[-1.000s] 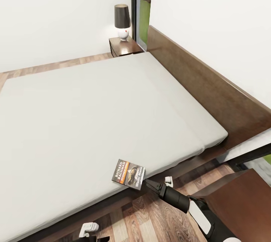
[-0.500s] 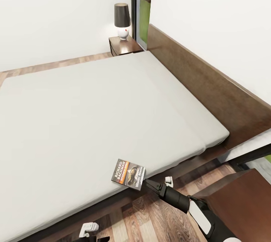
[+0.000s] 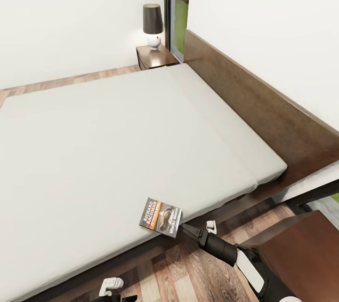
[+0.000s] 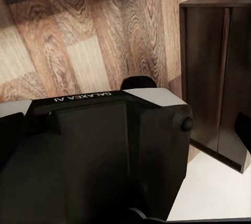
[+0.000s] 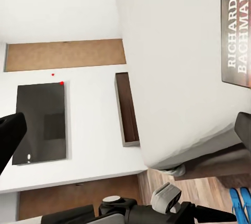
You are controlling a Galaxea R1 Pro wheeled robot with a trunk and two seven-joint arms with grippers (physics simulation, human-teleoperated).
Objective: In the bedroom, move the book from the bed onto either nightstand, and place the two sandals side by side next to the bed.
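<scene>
Matte grey mattress (image 3: pixel 117 137), thin rect. book (image 3: pixel 161 217), grained plank floor (image 3: pixel 188 274)

Matt cloth mattress (image 3: pixel 117 142) on a dark wood bed (image 3: pixel 263 109); glossy-covered paper book (image 3: pixel 161 217); wood-plank floor (image 3: pixel 188 274).
</scene>
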